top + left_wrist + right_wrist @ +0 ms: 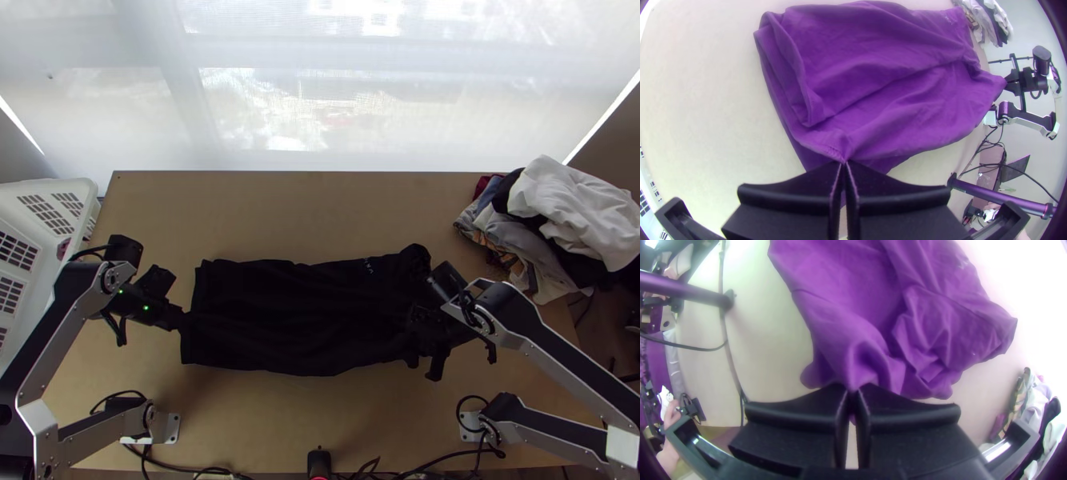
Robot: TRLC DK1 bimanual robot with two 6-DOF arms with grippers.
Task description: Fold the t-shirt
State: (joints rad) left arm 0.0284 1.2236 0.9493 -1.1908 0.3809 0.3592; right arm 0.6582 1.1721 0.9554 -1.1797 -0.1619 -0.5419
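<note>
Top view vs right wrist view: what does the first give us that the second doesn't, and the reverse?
Top view: white basket beside the table's left side; left gripper at the t-shirt's left edge; how that left part lies, fairly flat.

Right wrist view: close detail of the right gripper, fingers together, fabric gathered where their tips meet.

Both: the t-shirt with its bunched right end, small pale print on it, the light table, clothes pile at the right.

A robot workspace set up by a window, screened by a pale blind (400, 112), two arms (560, 354) mounted at a wooden table (312, 200), cables (164, 462) strung along its near edge.
</note>
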